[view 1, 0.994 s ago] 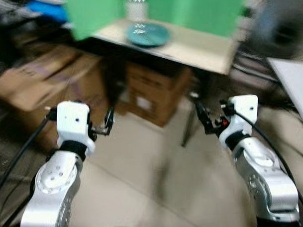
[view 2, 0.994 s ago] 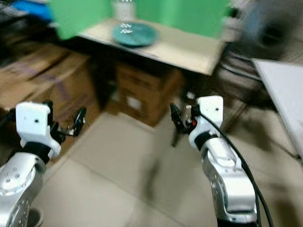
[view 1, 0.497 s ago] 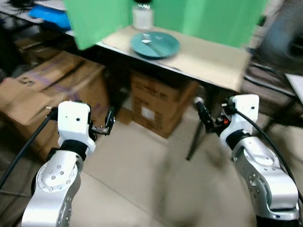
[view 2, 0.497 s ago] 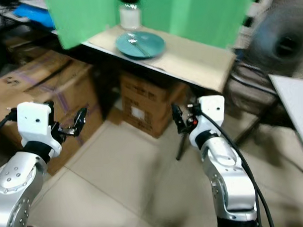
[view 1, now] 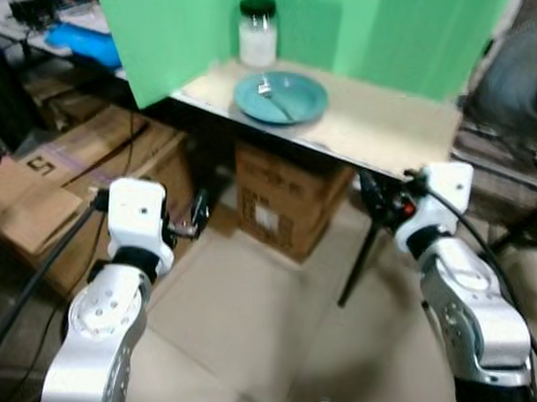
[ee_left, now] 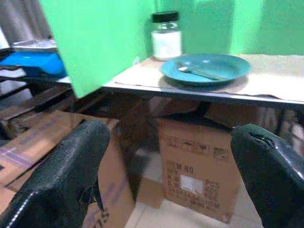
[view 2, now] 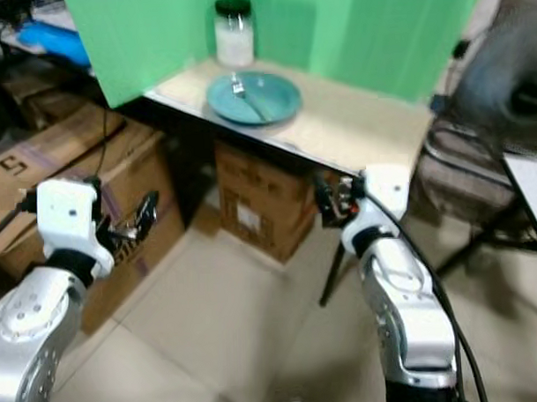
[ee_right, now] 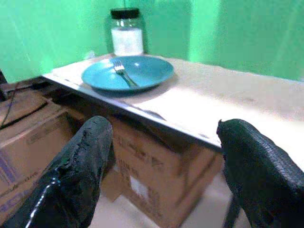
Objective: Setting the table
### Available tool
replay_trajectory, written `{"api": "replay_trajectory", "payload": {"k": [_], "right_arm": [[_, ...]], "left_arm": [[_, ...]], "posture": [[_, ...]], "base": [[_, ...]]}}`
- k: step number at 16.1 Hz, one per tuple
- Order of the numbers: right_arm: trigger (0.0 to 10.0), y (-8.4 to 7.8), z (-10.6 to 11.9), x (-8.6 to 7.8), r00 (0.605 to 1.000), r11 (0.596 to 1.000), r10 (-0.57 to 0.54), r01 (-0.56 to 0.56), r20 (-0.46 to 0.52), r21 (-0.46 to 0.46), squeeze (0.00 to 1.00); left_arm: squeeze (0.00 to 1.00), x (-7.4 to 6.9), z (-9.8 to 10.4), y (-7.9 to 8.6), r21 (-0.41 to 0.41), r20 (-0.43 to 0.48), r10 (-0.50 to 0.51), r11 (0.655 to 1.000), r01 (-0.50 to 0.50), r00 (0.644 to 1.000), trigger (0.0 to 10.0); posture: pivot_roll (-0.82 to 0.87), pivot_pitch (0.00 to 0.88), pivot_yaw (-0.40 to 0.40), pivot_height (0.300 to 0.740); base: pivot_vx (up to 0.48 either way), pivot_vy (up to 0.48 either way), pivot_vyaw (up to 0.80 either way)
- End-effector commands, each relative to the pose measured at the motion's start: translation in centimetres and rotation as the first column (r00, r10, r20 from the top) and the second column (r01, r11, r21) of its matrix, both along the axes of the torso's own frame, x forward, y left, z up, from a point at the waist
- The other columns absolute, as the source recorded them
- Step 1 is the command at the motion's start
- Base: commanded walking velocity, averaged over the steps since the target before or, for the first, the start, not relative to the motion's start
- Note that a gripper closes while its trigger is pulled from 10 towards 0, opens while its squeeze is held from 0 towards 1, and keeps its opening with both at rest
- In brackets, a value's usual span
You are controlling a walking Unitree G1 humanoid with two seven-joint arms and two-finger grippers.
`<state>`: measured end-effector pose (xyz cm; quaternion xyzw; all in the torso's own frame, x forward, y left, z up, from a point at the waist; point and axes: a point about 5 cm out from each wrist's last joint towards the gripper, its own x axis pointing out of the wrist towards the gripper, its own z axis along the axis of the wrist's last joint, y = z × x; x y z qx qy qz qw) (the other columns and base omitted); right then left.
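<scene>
A teal plate (view 1: 280,96) with a silver fork (view 1: 272,98) lying in it sits on a small beige table (view 1: 390,131) backed by green panels. Behind the plate stands a glass jar (view 1: 257,32) of white powder with a black lid. The plate (ee_right: 127,72), fork (ee_right: 123,72) and jar (ee_right: 126,32) lie ahead of the right wrist camera, and the plate (ee_left: 205,69) ahead of the left one. My left gripper (view 1: 197,214) is open, held above table height and left of the table over the floor. My right gripper (view 1: 372,197) is open too, higher than and just in front of the table's near edge. Neither holds anything.
Cardboard boxes (view 1: 290,196) stand under the table, and more boxes (view 1: 65,177) lie to its left. A blue object (view 1: 82,42) rests on a shelf at the far left. A dark chair or fan (view 2: 502,78) is at the right. Tiled floor (view 1: 256,343) lies in front.
The camera has moved closer, so the table and plate sit lower and larger in view. Both grippers stay open and held out in the same pose.
</scene>
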<state>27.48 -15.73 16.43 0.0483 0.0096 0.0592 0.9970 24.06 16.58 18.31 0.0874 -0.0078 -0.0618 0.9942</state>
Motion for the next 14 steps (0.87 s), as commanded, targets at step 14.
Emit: {"api": "replay_trajectory", "payload": {"k": [14], "right_arm": [[10.0,1.10,-0.26,-0.06,0.998,0.996,0.070,-0.070,-0.004,-0.063,0.00]], "left_arm": [[0.38,0.11,0.21,0.26,0.014,0.009,0.001,1.000,-0.001,1.000,10.0]], "posture": [[0.02,0.093,-0.034,0.740]], "base": [[0.421,0.000,-0.16]]}}
